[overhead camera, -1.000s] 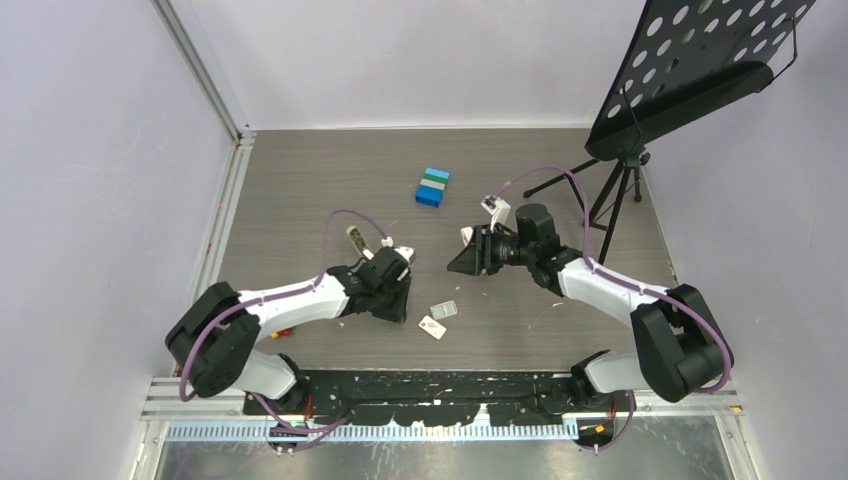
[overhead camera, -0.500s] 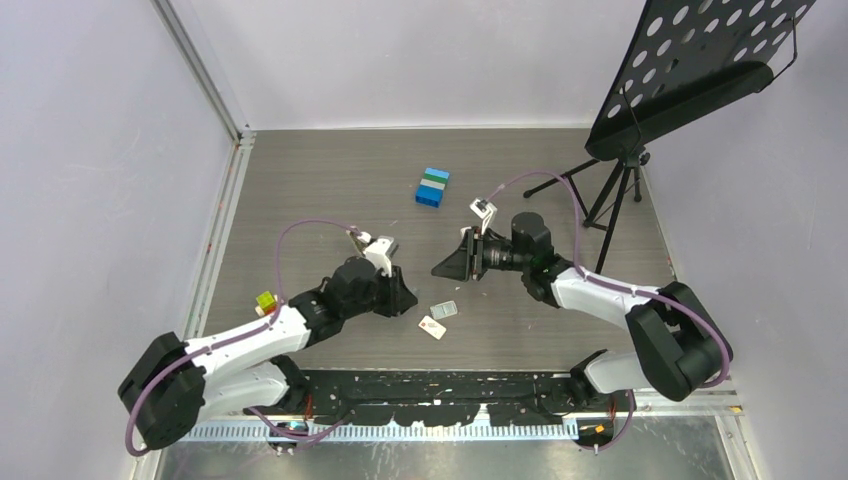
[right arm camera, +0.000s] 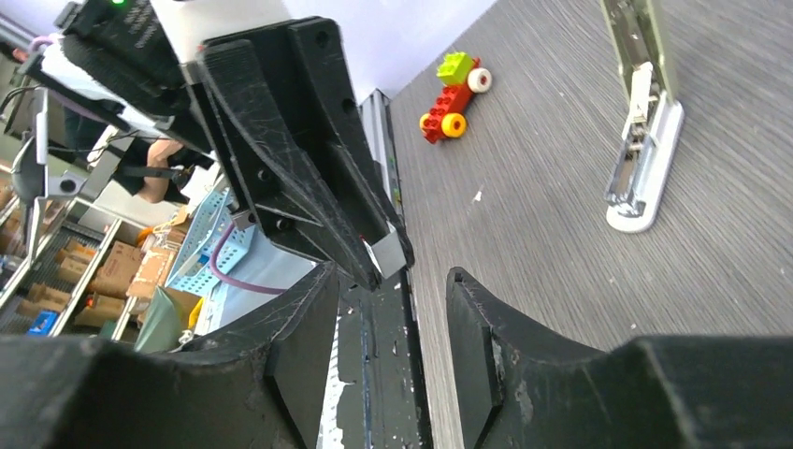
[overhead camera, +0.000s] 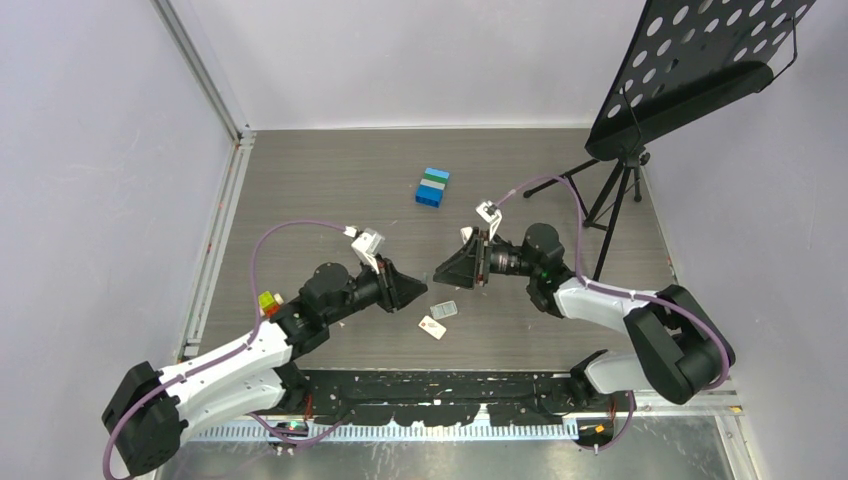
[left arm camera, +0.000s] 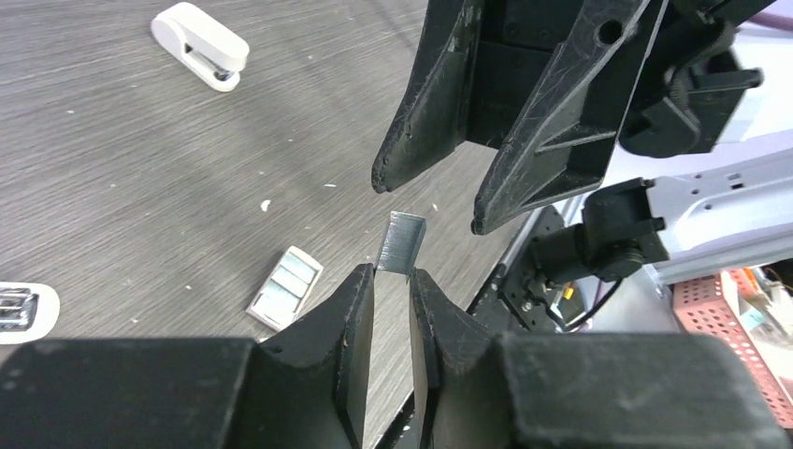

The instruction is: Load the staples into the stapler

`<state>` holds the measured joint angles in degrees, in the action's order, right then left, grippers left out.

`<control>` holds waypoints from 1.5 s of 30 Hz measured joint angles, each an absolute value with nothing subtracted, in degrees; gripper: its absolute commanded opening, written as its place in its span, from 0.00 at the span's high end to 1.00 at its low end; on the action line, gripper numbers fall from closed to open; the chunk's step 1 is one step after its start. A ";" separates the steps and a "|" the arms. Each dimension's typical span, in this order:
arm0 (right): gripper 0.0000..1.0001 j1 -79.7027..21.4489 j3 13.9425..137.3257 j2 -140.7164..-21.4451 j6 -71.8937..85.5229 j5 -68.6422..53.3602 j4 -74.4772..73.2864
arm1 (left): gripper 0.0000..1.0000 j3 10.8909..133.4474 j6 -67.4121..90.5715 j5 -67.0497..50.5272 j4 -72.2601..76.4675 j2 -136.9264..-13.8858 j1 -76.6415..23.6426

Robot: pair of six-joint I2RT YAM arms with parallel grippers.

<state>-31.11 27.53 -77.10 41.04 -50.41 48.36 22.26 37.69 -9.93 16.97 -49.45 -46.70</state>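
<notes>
1. The left tool point(left arm camera: 391, 273) pinches a staple strip point(left arm camera: 402, 241) by its lower end, above the table point(overhead camera: 330, 180). The right tool point(left arm camera: 428, 201) faces it, jaws apart and empty.
2. This is likely a handover. The right tool should close squarely on the free end before the left lets go (the strip may snap).
3. The stapler point(right arm camera: 643, 159) lies open on the table.
4. The red mark on the staple box point(overhead camera: 432, 327) is unreadable.

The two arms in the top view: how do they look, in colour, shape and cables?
The left arm and the right arm each have white tubular links between bulky black joints. A purple cable loops along each to a small white box on the wrist. The left gripper and the right gripper are matte black, with two wedge-shaped fingers tapering to the tips.
</notes>
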 measured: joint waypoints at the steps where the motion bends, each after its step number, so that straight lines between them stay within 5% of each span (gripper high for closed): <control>1: 0.49 -31.11 27.03 -77.10 41.89 -50.89 50.85 | 0.78 22.26 37.85 -10.59 17.56 -49.43 -46.70; 10: 0.49 -31.11 25.91 -80.53 51.24 -54.48 71.92 | 0.78 22.24 40.10 -15.29 22.04 -49.93 -46.70; 28: 0.53 -31.46 25.89 -81.69 53.52 -55.68 78.02 | 0.78 22.24 43.59 -17.85 27.64 -51.18 -46.70; 45: 0.78 -31.55 25.67 -81.89 53.52 -55.88 78.04 | 0.77 22.24 45.25 -18.39 30.33 -52.07 -46.70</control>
<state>-31.55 25.67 -81.89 53.52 -55.88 78.04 22.24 45.25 -18.39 30.33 -52.07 -46.70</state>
